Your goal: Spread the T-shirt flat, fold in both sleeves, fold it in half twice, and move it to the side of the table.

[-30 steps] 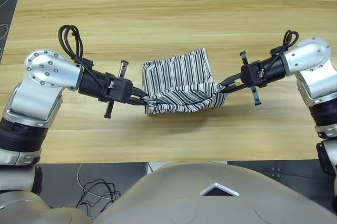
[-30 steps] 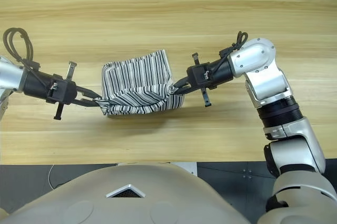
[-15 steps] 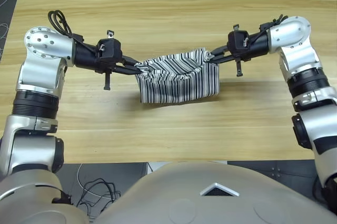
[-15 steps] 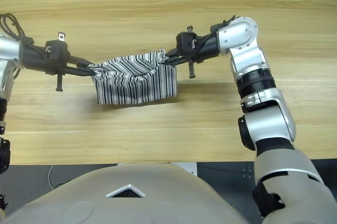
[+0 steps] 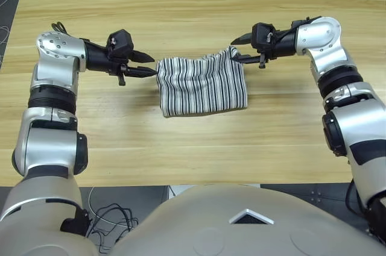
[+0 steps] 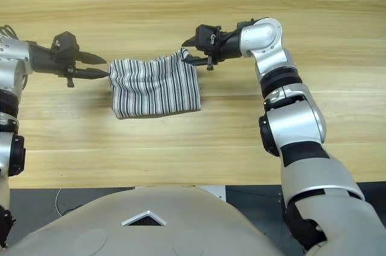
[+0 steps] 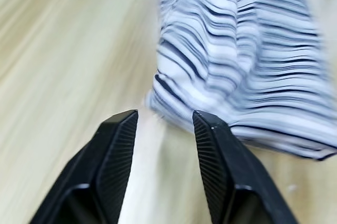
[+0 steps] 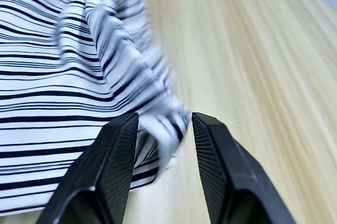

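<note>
From the head, the shirt (image 5: 202,86) lay in a small folded pad on the bench (image 5: 181,3). A second before, both claws had pinched its near corners and lifted them. They carried them over to the far edge, then let go. The left claw (image 5: 149,65) was wide and empty, just beside the shirt's far left corner. The right claw (image 5: 236,51) was wide too, at the shirt's far right corner. I think this finished a fold in half, so the shirt may be ready to go to the side.

From the left wrist, the left claw (image 7: 165,116) was wide, with the shirt (image 7: 253,60) just past its tips.

From the right wrist, the right claw (image 8: 164,118) was wide, and a loose shirt (image 8: 63,76) corner lay between its fingers.

I counted one shirt, two claws and one bench.
</note>
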